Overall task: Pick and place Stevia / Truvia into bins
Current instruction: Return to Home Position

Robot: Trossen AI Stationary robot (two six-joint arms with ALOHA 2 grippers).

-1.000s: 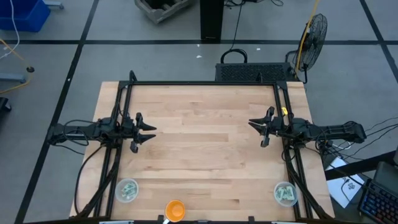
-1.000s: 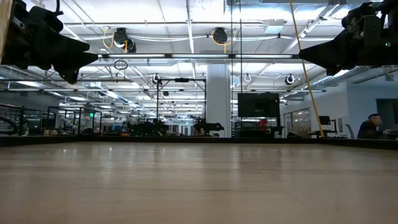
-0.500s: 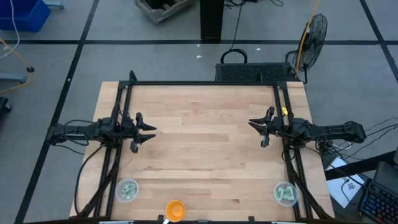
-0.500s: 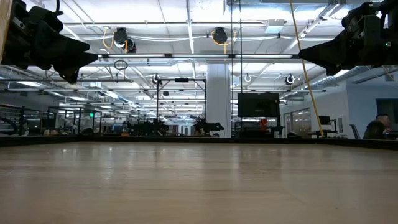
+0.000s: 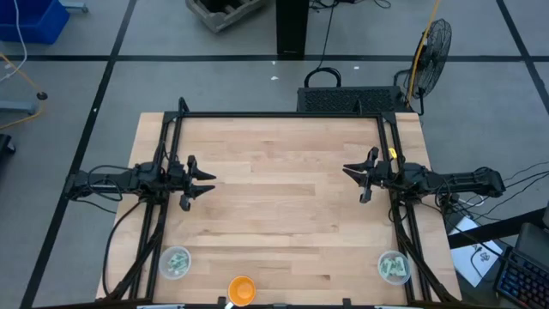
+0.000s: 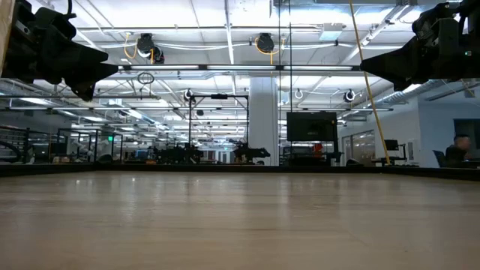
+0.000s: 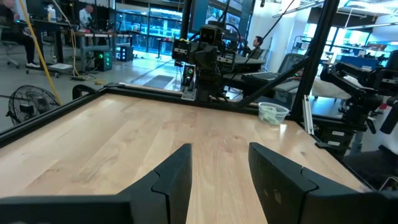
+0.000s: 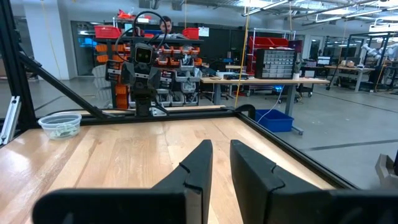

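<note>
Pale green and white sachets lie inside both clear cups; I see none loose on the tabletop. The left cup (image 5: 175,263) stands near the table's near left corner, and the right cup (image 5: 394,268) near its near right corner. My left gripper (image 5: 202,182) hovers open over the table's left side, pointing toward the right. My right gripper (image 5: 353,176) hovers over the right side, facing it, its fingers a narrow gap apart. The left wrist view shows the right cup (image 7: 272,112) past my open left gripper (image 7: 219,168). The right wrist view shows the left cup (image 8: 60,124) past my right gripper (image 8: 221,158).
A round orange bowl (image 5: 241,289) sits at the near edge between the cups. Black frame rails (image 5: 283,115) run along the table's far, left and right sides. Bare wood (image 5: 279,197) lies between the two grippers. A person (image 6: 457,150) sits in the room behind.
</note>
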